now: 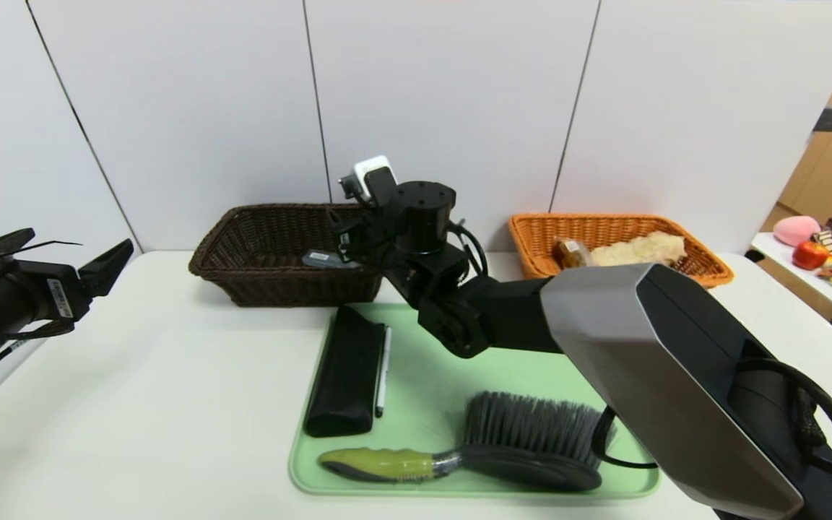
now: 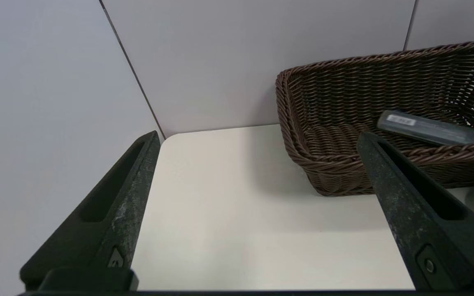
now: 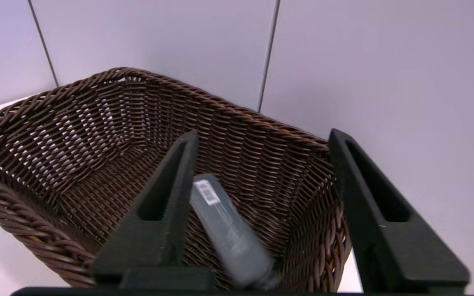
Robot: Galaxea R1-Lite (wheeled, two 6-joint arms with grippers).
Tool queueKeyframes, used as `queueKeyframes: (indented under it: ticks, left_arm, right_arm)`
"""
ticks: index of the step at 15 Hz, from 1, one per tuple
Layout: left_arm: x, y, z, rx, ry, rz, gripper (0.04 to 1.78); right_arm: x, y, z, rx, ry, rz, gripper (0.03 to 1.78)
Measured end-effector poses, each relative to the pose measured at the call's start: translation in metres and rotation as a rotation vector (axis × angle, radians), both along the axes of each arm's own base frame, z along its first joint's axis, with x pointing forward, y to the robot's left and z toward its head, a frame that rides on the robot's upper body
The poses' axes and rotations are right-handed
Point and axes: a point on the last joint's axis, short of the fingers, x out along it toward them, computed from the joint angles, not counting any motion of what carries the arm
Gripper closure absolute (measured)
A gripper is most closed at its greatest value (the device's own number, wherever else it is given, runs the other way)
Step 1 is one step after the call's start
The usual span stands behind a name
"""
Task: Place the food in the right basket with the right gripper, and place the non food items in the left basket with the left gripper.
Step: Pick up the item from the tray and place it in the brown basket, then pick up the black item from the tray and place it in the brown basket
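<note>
My right gripper (image 1: pixel 344 235) (image 3: pixel 263 135) hangs over the dark brown left basket (image 1: pixel 243 217) (image 3: pixel 56 135), open, holding nothing. Below its fingers a grey case with a white label (image 3: pixel 228 230) (image 1: pixel 326 258) (image 2: pixel 430 128) lies free inside that basket. The orange right basket (image 1: pixel 705 260) holds a pale bread piece (image 1: pixel 640 249) and a small packet (image 1: pixel 571 253). On the green tray (image 1: pixel 416 375) lie a black pouch (image 1: pixel 347 368), a white pen (image 1: pixel 383 368) and a brush with a green handle (image 1: pixel 503 440). My left gripper (image 1: pixel 76 242) (image 2: pixel 258 135) stands open and empty at the table's left edge.
The right forearm (image 1: pixel 661 375) stretches across the tray's right half, above the brush. A side table (image 1: pixel 784 249) at the far right carries fruit and packets. White wall panels stand close behind both baskets. Bare white tabletop (image 2: pixel 237 213) lies left of the brown basket.
</note>
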Motion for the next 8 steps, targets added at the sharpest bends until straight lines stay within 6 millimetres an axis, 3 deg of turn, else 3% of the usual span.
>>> queueKeyframes:
  ticks: [4,8]
  left_arm:
    - [-0.001,0.0,0.002,0.002,-0.008,-0.001,0.13]
    - [0.002,-0.014,0.013,0.004,-0.051,-0.066,0.13]
  right_arm:
    - [0.001,-0.004,0.006,0.009,-0.008,-0.008,0.45]
    - [-0.002,-0.035,0.058,0.069,-0.07,-0.109,0.31]
